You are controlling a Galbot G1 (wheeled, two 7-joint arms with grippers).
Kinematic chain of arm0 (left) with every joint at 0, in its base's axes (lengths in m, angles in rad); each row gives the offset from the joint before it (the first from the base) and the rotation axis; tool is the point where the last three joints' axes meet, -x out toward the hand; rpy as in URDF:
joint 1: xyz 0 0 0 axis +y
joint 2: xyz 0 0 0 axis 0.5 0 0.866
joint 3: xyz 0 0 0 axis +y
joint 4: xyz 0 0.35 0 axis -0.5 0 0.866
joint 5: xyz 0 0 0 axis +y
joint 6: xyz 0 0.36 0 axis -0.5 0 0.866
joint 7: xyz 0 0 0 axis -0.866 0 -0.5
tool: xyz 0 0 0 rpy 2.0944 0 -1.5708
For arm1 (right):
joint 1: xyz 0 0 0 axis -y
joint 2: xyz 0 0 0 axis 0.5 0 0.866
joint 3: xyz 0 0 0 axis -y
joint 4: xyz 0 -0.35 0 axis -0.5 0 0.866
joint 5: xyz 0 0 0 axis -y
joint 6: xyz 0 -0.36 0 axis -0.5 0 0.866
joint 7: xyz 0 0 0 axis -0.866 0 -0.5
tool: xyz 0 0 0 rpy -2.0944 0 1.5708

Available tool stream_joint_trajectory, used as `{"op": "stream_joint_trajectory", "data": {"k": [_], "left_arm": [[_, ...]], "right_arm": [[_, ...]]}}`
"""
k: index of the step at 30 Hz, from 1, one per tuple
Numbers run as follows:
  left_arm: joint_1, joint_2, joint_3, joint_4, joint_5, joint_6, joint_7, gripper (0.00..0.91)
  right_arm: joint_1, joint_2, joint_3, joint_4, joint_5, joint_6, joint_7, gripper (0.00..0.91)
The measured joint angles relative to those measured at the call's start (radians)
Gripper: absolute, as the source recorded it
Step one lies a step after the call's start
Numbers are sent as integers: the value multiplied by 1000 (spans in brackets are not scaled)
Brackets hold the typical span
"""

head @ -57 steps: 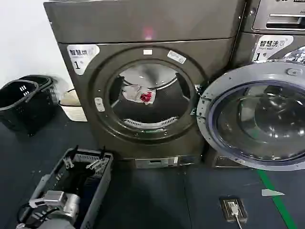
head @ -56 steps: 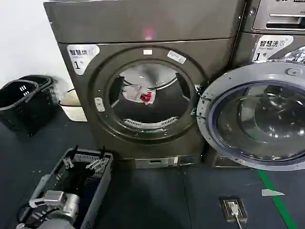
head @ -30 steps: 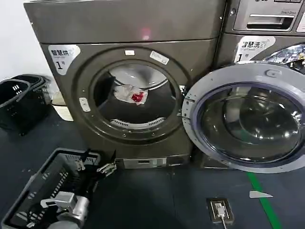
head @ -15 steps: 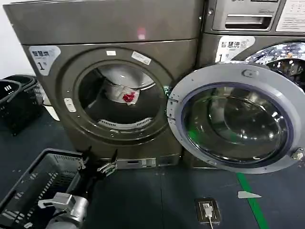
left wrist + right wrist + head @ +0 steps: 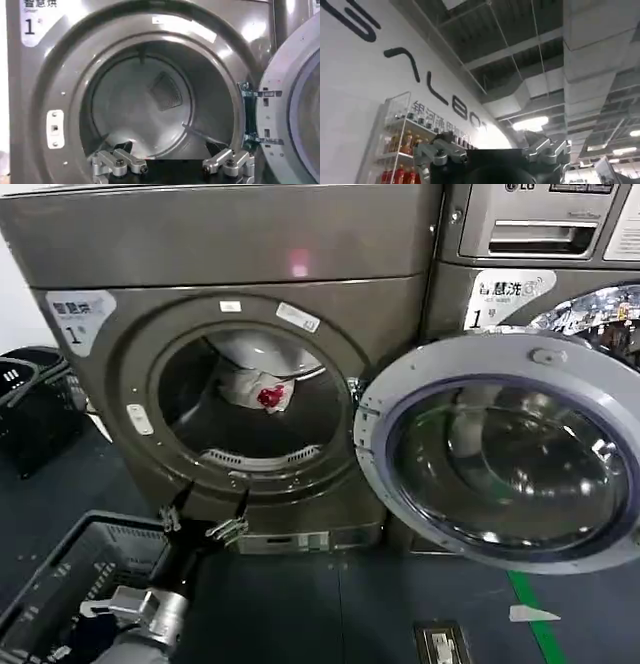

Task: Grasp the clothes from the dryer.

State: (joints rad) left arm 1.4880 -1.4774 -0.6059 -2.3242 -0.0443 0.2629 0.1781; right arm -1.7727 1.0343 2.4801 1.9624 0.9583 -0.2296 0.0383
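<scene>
Clothes: small whitish-grey bundle with a red patch, sitting inside the drum toward the upper back, left of centre as seen from the head camera. Bundle is crumpled, no clear long axis; the red patch sits at its lower right and faces out toward the opening.

Dryer: bronze-grey front-loader, white corner label marked "1" at upper left of its face, small white stickers on the porthole rim. Door swung fully open to the right, its glass facing the room and overlapping the front of the neighbouring LG machine.

Left end effector: low in front of the dryer, just below the bottom edge of the porthole rim, pointing toward the opening. Fingers spread wide apart, nothing between them. From the left wrist camera the two fingertips frame the lower part of the drum mouth, drum interior straight ahead; not touching the machine as far as I can tell.

Right end effector: raised and aimed at the ceiling, fingers apart, holding nothing.

Black basket on the floor at lower left, beside the left arm. Another dark basket stands against the wall left of the dryer.
</scene>
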Motion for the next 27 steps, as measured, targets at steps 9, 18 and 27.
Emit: {"op": "stream_joint_trajectory", "data": {"k": [9,18,27], "left_arm": [[-11,11,-6,13,-5,0,-10,907],[-15,18,4,19,-2,26,-59,907],[-22,16,37,36,12,37,-113,907]], "right_arm": [[-18,1,24,-3,5,6,-4,907],[-29,2,40,0,11,5,-3,907],[-38,6,56,3,11,2,-2,907]]}}
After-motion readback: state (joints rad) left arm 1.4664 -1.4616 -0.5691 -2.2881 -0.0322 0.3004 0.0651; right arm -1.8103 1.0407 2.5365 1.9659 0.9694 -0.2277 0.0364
